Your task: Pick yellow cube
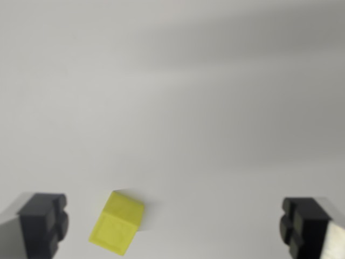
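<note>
Fingers [175,226] spread wide; yellow cube [117,223] at 7 o'clock on worktop [178,97], off-centre. Leftward shift, yaw alignment advised before descent.

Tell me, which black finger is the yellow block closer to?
The finger on the wrist view's left. The yellow cube sits just beside it, untouched, while the finger on the right stands far across a wide gap.

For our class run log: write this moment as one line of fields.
task: pick yellow cube | hand: open, holding nothing | cube: on white surface, between fingers, nearer wrist view's left | grasp: not yet made
</note>
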Controlling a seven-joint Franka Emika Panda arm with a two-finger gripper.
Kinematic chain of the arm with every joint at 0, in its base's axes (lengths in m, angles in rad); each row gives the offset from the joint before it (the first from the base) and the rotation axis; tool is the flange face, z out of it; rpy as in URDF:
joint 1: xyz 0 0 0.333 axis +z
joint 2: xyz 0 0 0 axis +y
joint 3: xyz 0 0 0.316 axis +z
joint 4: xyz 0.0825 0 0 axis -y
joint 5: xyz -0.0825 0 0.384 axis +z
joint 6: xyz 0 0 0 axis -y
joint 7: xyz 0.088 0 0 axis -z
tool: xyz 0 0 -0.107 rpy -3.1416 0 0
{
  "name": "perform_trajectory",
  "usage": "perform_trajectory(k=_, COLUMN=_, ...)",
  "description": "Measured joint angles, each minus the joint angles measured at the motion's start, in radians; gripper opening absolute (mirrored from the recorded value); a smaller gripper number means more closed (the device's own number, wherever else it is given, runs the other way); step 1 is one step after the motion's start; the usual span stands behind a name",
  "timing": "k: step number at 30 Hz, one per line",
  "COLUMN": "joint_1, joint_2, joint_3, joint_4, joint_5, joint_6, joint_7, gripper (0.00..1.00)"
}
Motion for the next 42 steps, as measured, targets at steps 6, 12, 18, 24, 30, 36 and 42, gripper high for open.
perform_trajectory(k=6, joint_1=0.016, joint_2=-0.012, joint_3=0.0, joint_4=-0.059, joint_5=-0.001, joint_6=0.046, joint_7=0.05, gripper=1.0)
perform_trajectory(k=12, joint_1=0.033, joint_2=-0.022, joint_3=0.0, joint_4=-0.114, joint_5=-0.002, joint_6=0.093, joint_7=0.101, gripper=1.0)
perform_trajectory(k=18, joint_1=0.05, joint_2=-0.029, joint_3=0.0, joint_4=-0.167, joint_5=-0.003, joint_6=0.139, joint_7=0.152, gripper=1.0)
perform_trajectory(k=24, joint_1=0.068, joint_2=-0.032, joint_3=0.0, joint_4=-0.217, joint_5=-0.005, joint_6=0.185, joint_7=0.205, gripper=1.0)
perform_trajectory(k=30, joint_1=0.087, joint_2=-0.032, joint_3=0.0, joint_4=-0.264, joint_5=-0.006, joint_6=0.232, joint_7=0.258, gripper=1.0)
perform_trajectory(k=36, joint_1=0.106, joint_2=-0.03, joint_3=0.0, joint_4=-0.308, joint_5=-0.008, joint_6=0.279, joint_7=0.313, gripper=1.0)
perform_trajectory(k=42, joint_1=0.127, joint_2=-0.023, joint_3=0.0, joint_4=-0.349, joint_5=-0.009, joint_6=0.327, joint_7=0.369, gripper=1.0)
